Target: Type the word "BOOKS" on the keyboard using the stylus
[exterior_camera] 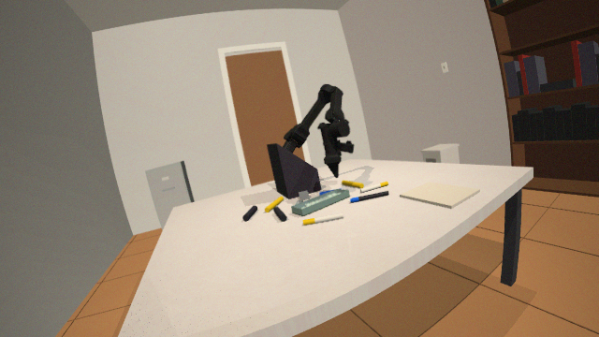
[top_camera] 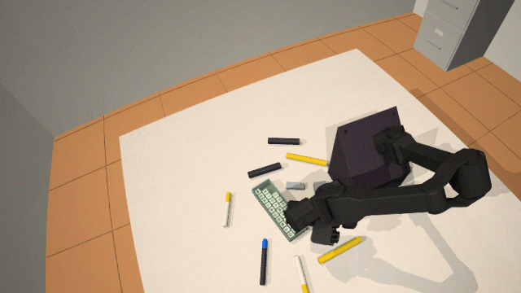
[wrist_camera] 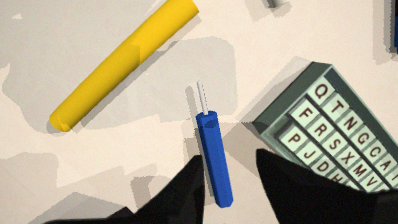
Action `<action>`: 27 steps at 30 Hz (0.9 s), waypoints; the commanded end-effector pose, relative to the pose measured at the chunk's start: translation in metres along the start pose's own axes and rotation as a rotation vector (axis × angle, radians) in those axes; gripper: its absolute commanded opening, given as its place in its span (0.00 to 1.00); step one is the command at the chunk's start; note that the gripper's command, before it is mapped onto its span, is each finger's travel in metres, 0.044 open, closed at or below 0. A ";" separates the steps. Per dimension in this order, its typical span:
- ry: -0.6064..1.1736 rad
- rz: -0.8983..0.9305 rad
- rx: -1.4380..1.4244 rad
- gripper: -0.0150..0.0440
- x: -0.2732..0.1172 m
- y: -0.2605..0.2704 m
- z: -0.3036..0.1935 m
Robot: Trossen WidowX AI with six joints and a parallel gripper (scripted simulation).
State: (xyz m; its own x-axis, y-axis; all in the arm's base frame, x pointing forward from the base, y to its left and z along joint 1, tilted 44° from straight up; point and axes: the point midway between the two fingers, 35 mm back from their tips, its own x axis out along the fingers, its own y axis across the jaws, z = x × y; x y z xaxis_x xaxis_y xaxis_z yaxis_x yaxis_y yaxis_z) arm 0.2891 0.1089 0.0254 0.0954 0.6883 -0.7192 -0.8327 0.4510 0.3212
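Observation:
The stylus (wrist_camera: 216, 160) (exterior_camera: 325, 192) has a blue body and a thin metal tip. It lies on the desk beside the keyboard, and the arm hides it in the top view. The green keyboard (top_camera: 266, 185) (exterior_camera: 318, 206) (wrist_camera: 295, 95) has pale lettered keys; its near end shows at the right in the wrist view, with the Q, F and P keys. My gripper (wrist_camera: 229, 159) (exterior_camera: 336, 176) is open and empty, above the desk over the stylus. The blue body shows between the fingers in the wrist view, nearer the left finger. The fingertips are hidden in the top view.
A thick yellow marker (top_camera: 339, 250) (wrist_camera: 120, 65) lies near the stylus. A grey block (top_camera: 295, 185) (exterior_camera: 303, 196), black markers (top_camera: 283, 141) (top_camera: 264, 170) and another yellow marker (top_camera: 306, 159) lie near the keyboard. A blue-capped black pen (top_camera: 264, 262) and white pens (top_camera: 226, 213) (top_camera: 300, 268) lie farther out.

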 end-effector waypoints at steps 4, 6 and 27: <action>-0.001 -0.002 -0.097 0.51 0.003 0.009 -0.001; -0.001 -0.002 -0.097 0.51 0.003 0.009 -0.002; -0.002 -0.001 -0.097 0.51 0.019 0.010 -0.003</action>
State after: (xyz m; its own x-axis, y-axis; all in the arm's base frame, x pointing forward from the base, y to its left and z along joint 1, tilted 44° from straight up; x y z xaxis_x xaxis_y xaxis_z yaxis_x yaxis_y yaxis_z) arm 0.2837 0.1237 0.0174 0.1024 0.6910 -0.7156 -0.8864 0.3898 0.2496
